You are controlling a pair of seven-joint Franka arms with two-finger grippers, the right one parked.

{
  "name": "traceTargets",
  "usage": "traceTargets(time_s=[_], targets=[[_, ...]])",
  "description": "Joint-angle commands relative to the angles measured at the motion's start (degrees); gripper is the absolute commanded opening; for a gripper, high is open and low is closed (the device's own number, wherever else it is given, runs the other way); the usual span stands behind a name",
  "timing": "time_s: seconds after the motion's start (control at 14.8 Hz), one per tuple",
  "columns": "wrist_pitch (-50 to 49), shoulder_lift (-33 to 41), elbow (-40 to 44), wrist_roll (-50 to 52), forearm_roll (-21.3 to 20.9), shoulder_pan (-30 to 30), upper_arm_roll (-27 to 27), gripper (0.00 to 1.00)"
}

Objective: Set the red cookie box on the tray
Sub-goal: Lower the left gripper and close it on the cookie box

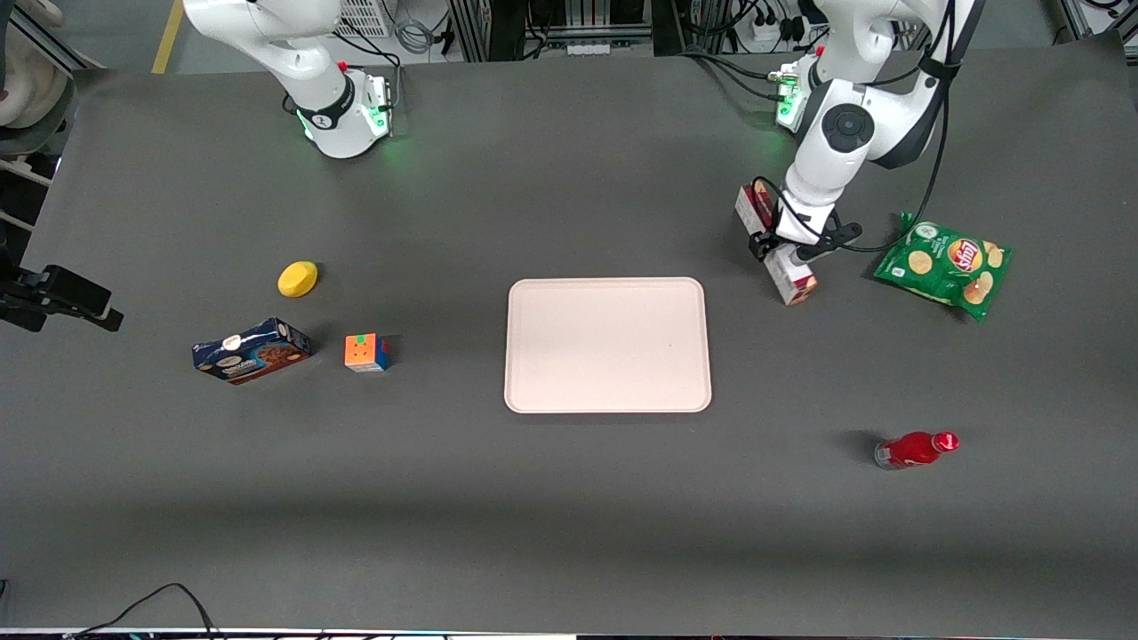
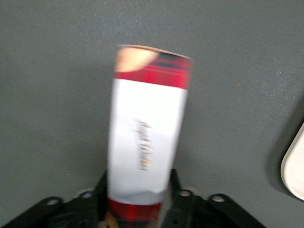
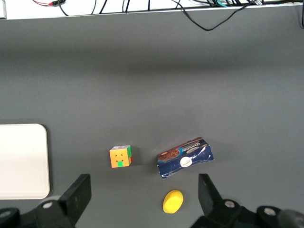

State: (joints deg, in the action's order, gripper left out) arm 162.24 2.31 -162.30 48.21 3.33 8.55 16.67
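On the dark counter, a blue cookie box lies at about nine o'clock from the tray, with a yellow lump and a colour cube near it. The tray is bare. At about two o'clock from the tray, the hand is clamped across the middle of the red cookie box, which is tilted. A green chip bag lies just beside them, and a red bottle lies nearer the front camera.
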Motion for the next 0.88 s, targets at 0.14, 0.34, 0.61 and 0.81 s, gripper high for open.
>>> traceTargets(time_s=[0.14, 0.34, 0.61, 0.81], targets=[[0.45, 1.99, -3.02, -0.14, 0.54, -0.11, 0.03, 0.0], [-3.75, 2.87, -0.75, 0.21, 0.54, -0.11, 0.11, 0.0], [-19.65, 5.86, 10.22, -0.05, 0.54, -0.11, -0.15, 0.0], [-30.02, 5.34, 21.99, -2.32, 0.45, 0.15, -0.15, 0.0]])
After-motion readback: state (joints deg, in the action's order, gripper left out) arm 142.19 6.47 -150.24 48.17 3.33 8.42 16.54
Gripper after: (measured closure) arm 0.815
